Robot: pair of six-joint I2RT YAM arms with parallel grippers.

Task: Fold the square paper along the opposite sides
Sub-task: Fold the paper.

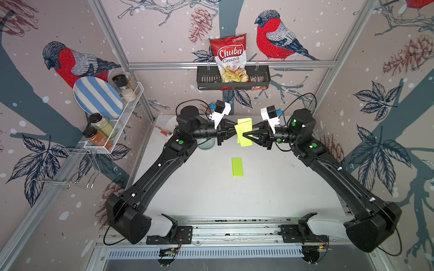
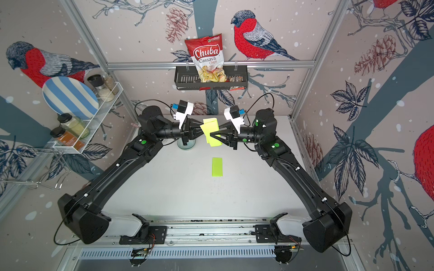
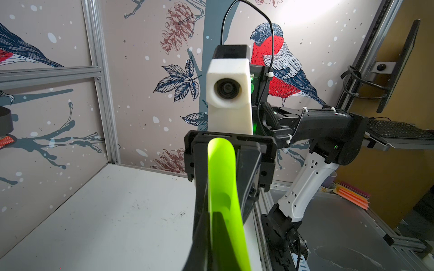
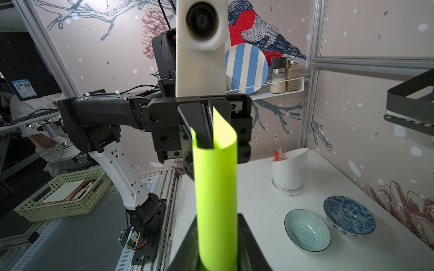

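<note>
Item: square paper (image 1: 242, 128), lime green, one sheet, bent into a loose U and not yet creased. Location: in the air between my two arms, above the far part of the bench (image 1: 270, 192), touching nothing but me. Left jaws: pressed together on the end of the sheet nearest them. In the right wrist view one free edge stands up beside a finger (image 4: 202, 124), and I cannot tell whether both opposite edges sit in the pinch or only one. Right jaws: narrow, one finger on each side of the rounded bend and touching it, with the curl between them not flattened. Companion item: a folded paper (image 1: 237, 166) of the same green, lying flat as a narrow rectangle on the bench nearer the arm bases, well apart from the held sheet. Also listed: pale green ceramic bowl (image 4: 307, 231), blue patterned bowl (image 4: 349, 215) and white cup (image 4: 288, 169), all on the bench. Step in hand, as I judge it: bringing opposite sides together and setting the fold. Handling note: the two edges should lie flush before any squeeze, since a skewed match would crease in crooked. The pinch on the edges should hold firm while my right jaws close squarely across the middle of the bend. The sheet then goes down to the bench for a flat press. Risk: thin paper may twist or slip if my arms pull apart.
</note>
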